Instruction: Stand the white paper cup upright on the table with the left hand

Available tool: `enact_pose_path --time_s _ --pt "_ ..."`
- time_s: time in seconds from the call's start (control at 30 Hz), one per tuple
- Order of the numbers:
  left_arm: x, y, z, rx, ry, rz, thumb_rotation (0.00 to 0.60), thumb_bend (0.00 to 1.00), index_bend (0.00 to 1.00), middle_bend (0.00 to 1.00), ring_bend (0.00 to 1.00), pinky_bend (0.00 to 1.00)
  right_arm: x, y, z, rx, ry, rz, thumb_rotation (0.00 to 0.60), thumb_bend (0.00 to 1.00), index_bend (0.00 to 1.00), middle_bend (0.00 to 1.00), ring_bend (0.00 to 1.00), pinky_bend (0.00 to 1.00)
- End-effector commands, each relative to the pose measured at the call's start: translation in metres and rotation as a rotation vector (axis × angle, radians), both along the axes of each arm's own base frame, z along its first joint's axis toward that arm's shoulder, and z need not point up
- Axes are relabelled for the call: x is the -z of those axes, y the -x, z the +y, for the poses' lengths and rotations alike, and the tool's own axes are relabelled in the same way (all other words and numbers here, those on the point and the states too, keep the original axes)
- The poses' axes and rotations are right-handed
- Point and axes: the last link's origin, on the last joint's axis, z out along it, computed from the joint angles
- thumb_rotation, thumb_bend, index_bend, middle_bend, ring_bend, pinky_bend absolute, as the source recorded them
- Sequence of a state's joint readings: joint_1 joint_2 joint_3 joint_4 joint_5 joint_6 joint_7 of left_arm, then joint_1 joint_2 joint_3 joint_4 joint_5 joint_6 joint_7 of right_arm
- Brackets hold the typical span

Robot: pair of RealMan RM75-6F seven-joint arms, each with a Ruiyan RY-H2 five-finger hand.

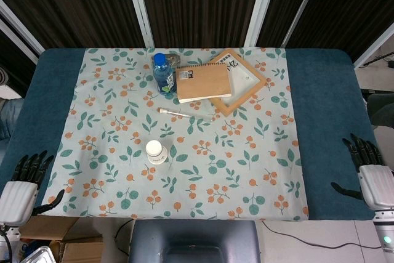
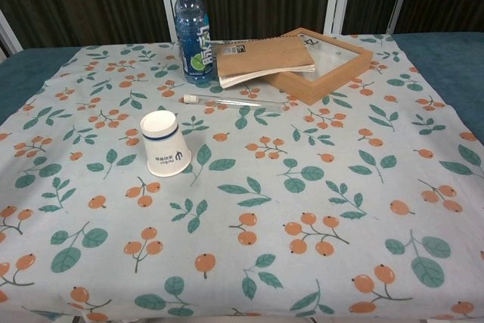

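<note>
A dark slatted wall (image 1: 203, 4) with white uprights (image 1: 138, 4) stands behind the table (image 1: 323, 78). The table is covered in teal, with a leaf-and-berry cloth (image 1: 215, 170) over it. Cardboard boxes (image 1: 68, 244) sit on the floor

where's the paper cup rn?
The white paper cup sits on the floral cloth, left of centre in the head view, nearer the robot than the pen and water bottle.

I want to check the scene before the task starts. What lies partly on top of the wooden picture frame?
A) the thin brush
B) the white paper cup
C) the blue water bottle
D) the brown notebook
D: the brown notebook overlaps the left part of the wooden picture frame, while the other things rest on the cloth, off the frame.
</note>
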State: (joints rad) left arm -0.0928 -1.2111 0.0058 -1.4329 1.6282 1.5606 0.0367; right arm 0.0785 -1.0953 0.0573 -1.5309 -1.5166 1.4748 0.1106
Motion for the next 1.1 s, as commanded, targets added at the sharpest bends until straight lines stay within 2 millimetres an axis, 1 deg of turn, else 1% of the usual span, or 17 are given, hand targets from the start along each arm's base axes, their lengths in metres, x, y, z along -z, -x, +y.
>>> enact_pose_path --time_s 0.03,0.47,0.57,0.6,0.63,0.67,0.7,0.73,0.77,0.83,0.87,0.93,0.97,1.07,1.1 --pt "0.0 0.0 0.0 0.0 -0.001 -0.001 0.175 0.31 0.0 0.0 0.0 0.0 0.0 0.0 0.0 0.0 0.0 0.001 0.6 0.19 0.0 0.0 0.0 0.0" --pt "0.003 0.0 0.004 0.005 0.002 0.013 0.173 0.31 0.0 0.0 0.0 0.0 0.0 0.004 0.002 0.007 -0.003 0.003 0.6 0.19 0.0 0.0 0.0 0.0" --pt "0.004 -0.009 0.012 0.036 0.011 0.008 0.171 0.31 0.0 0.0 0.0 0.0 0.0 0.004 0.002 0.006 0.0 0.003 0.6 0.19 0.0 0.0 0.0 0.0" --pt "0.004 -0.014 0.016 0.051 0.018 0.009 0.174 0.31 0.0 0.0 0.0 0.0 0.0 0.004 0.002 0.005 -0.001 0.004 0.6 0.2 0.0 0.0 0.0 0.0" --pt "0.006 -0.03 0.028 0.111 0.035 0.01 0.186 0.31 0.0 0.0 0.0 0.0 0.0 0.003 0.001 0.003 -0.003 0.005 0.6 0.2 0.0 0.0 0.0 0.0" --pt "0.008 -0.04 0.038 0.128 0.061 0.007 0.196 0.31 0.0 0.0 0.0 0.0 0.001 0.003 0.001 0.003 -0.004 0.006 0.6 0.2 0.0 0.0 0.0 0.0" --pt "0.01 -0.047 0.045 0.135 0.087 -0.002 0.202 0.31 0.0 0.0 0.0 0.0 0.001 0.002 0.0 0.003 -0.005 0.006 0.6 0.2 0.0 0.0 0.0 0.0" --pt "0.01 -0.052 0.051 0.136 0.109 -0.005 0.227 0.31 0.0 0.0 0.0 0.0 0.001 0.002 0.0 0.003 -0.007 0.007 0.6 0.19 0.0 0.0 0.0 0.0" --pt "0.013 -0.064 0.061 0.152 0.149 -0.022 0.286 0.31 0.0 0.0 0.0 0.0 0.002 0.001 0.0 0.002 -0.008 0.009 0.6 0.19 0.0 0.0 0.0 0.0" --pt "0.016 -0.079 0.075 0.181 0.18 -0.001 0.396 0.31 0.0 0.0 0.0 0.0 0.002 0.002 0.0 0.005 -0.009 0.011 0.6 0.19 0.0 0.0 0.0 0.0" --pt "0.019 -0.09 0.083 0.203 0.195 0.013 0.415 0.31 0.0 0.0 0.0 0.0 0.002 0.002 0.0 0.008 -0.01 0.013 0.6 0.19 0.0 0.0 0.0 0.0" --pt "0.024 -0.105 0.093 0.228 0.212 0.032 0.433 0.31 0.0 0.0 0.0 0.0 0.001 0.003 0.0 0.013 -0.007 0.014 0.6 0.19 0.0 0.0 0.0 0.0" --pt "0.029 -0.117 0.099 0.249 0.23 0.04 0.445 0.31 0.0 0.0 0.0 0.0 0.0 0.004 0.0 0.017 -0.004 0.012 0.6 0.19 0.0 0.0 0.0 0.0" --pt "0.042 -0.143 0.111 0.281 0.289 0.059 0.463 0.31 0.0 0.0 0.0 0.0 -0.002 0.006 0.0 0.023 0.002 0.01 0.6 0.2 0.0 0.0 0.0 0.0" --pt "0.045 -0.148 0.114 0.284 0.301 0.068 0.468 0.31 0.0 0.0 0.0 0.0 -0.002 0.006 0.0 0.023 0.002 0.01 0.6 0.19 0.0 0.0 0.0 0.0"
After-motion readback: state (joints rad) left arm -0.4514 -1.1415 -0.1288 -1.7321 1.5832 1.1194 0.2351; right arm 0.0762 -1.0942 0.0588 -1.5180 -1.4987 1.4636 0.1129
